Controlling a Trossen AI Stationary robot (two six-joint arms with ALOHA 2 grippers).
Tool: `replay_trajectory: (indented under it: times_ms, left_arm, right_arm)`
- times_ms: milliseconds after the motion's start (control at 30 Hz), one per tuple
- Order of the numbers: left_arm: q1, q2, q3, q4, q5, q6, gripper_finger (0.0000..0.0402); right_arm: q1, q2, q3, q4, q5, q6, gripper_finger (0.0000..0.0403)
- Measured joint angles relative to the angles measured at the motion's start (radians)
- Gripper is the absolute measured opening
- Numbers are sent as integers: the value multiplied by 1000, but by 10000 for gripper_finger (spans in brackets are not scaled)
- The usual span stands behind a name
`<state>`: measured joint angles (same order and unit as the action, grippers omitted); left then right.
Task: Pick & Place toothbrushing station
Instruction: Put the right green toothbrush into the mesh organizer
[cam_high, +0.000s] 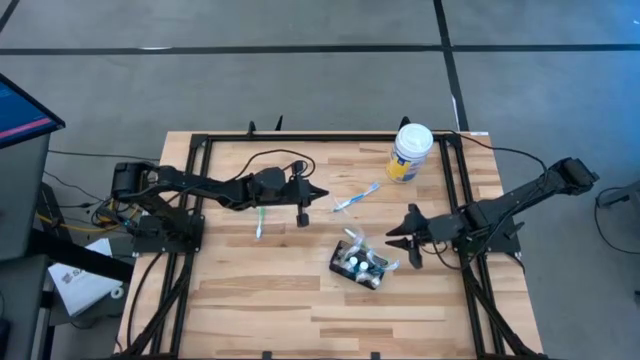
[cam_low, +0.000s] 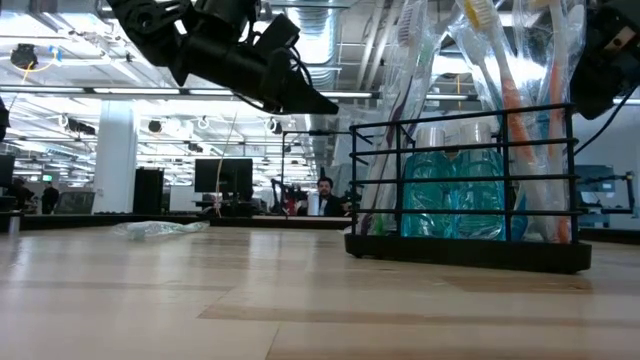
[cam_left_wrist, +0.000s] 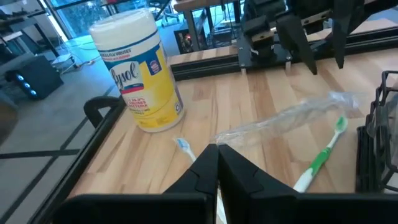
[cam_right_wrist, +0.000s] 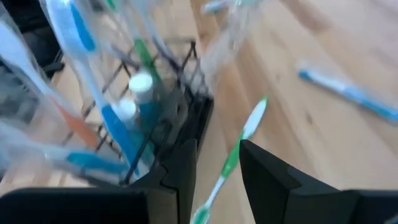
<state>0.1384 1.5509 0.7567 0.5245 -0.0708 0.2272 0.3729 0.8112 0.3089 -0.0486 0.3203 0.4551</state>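
Station: I am seeing the toothbrushing station (cam_high: 360, 265), a black wire holder packed with brushes and small bottles, sitting right of centre on the tabletop (cam_high: 260, 320).
Long axis: it is running from about 10 o'clock to 4 o'clock in the high view.
Right tool: the right tool (cam_high: 409, 248) is hanging just beside the station's near end, with the station lying at about 8 o'clock from it; its fingers are standing part open and I am seeing nothing between them.
Left tool: the left tool (cam_high: 312, 193) is waiting well apart at about 11 o'clock from the station, closed on nothing.
Nearer arm: I am judging the right arm the one to take it.
Loose items: a green toothbrush (cam_high: 259, 222) and a blue toothbrush (cam_high: 357, 197) are lying outside the holder.
Bystander: the white-lidded tub (cam_high: 409, 152) is standing near the far edge, off my line.
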Motion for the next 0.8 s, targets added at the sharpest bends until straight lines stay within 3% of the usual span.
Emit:
replay_trajectory:
  times_ms: [300, 467, 633, 800]
  left_arm:
    - [0, 0, 0, -5, 0, 0, 0]
    - [0, 0, 0, -8, -20, 0, 0]
    - [0, 0, 0, -32, -117, 0, 0]
    - [3, 0, 0, -85, -123, -11, 0]
  right_arm:
    - [43, 24, 0, -200, -62, 226, 114]
    - [98, 94, 0, -198, -61, 319, 114]
    - [147, 178, 0, -165, -60, 410, 114]
    - [188, 276, 0, -109, -58, 461, 114]
